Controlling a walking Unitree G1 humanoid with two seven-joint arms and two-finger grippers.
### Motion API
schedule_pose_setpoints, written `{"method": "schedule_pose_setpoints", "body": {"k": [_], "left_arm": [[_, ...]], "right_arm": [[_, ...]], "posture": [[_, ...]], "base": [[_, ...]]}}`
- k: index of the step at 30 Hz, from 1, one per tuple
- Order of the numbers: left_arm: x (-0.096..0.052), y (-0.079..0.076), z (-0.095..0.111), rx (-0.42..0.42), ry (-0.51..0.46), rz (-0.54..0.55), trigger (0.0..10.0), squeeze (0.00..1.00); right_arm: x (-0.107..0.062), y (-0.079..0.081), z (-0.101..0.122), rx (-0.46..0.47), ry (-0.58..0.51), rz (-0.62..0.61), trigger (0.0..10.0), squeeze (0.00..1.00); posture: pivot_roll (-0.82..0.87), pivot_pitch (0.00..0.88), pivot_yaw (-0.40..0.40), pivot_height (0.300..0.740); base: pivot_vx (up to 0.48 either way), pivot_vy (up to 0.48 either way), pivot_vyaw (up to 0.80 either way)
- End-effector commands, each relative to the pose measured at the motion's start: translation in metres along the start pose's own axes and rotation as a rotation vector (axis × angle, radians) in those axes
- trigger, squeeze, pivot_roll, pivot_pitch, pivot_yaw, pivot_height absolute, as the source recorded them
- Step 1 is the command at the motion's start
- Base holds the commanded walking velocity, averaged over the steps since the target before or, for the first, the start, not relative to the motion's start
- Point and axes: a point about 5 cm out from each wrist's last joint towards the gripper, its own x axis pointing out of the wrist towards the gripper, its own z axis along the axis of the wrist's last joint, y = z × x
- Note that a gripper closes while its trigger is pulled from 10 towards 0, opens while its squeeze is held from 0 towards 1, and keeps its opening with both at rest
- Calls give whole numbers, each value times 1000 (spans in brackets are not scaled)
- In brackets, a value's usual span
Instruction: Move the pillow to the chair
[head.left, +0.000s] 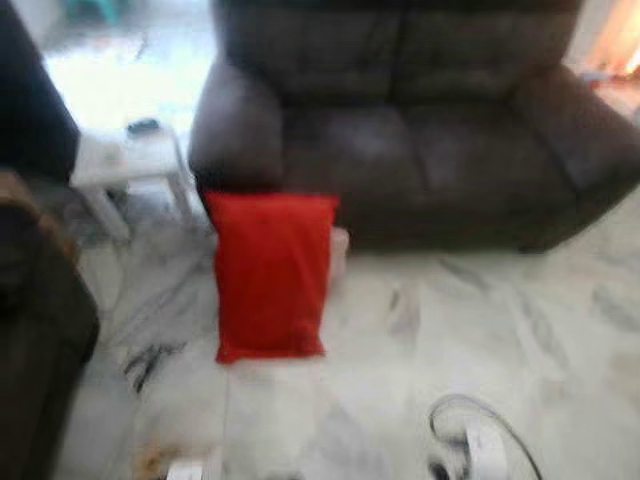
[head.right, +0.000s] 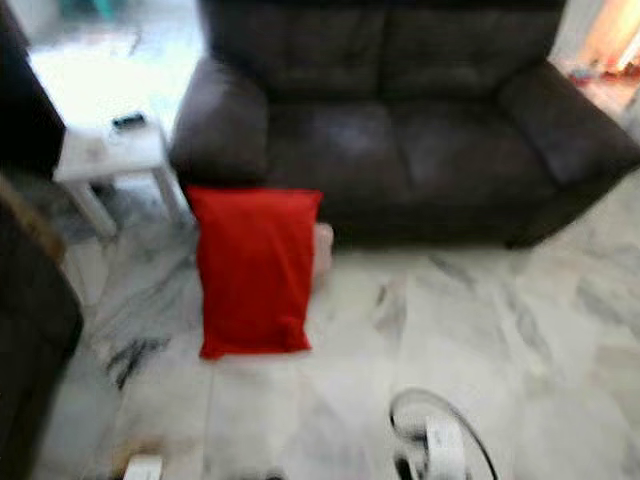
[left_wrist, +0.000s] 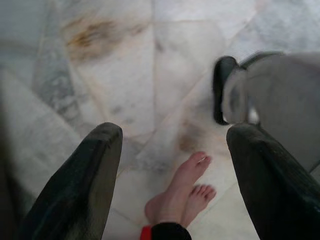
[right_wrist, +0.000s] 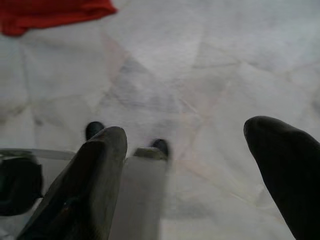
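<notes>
Standing upright on the marble floor (head.left: 420, 400), the red pillow (head.left: 270, 275) touches the front of the dark sofa (head.left: 420, 130) below its left armrest, while left gripper (left_wrist: 172, 165) and right gripper (right_wrist: 200, 165) hang spread apart, empty, above a person's bare feet (left_wrist: 182, 192) and floor.

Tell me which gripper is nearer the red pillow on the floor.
Probably the right. The right gripper hangs over bare marble floor, jaws open, with the red pillow just ahead. The left gripper, jaws open, points down at floor and a person's bare feet.
</notes>
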Motion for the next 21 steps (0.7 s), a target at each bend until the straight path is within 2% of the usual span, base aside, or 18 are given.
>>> {"method": "schedule_pose_setpoints", "body": {"k": [1,10,17,19,21], "left_arm": [[-2,0,-9,1,34,3,10000,0],[-2,1,-9,-2,32,4,10000,0],[-2,2,-9,-1,32,6,10000,0],[-2,2,-9,0,33,5,10000,0],[-2,2,-9,1,33,4,10000,0]], "right_arm": [[-3,-4,-10,14,32,-10,10000,0],[-2,-3,-10,14,32,-1,10000,0],[-2,-1,-9,-8,28,9,10000,0],[-2,-1,-9,-6,29,12,10000,0],[-2,0,-8,13,24,14,10000,0]], "posture": [[64,136,8,740],[67,135,8,740],[68,135,8,740],[68,135,8,740],[69,128,10,740]], "base": [[0,0,0],[0,209,0],[0,312,0],[0,-309,0],[0,157,0]]}}
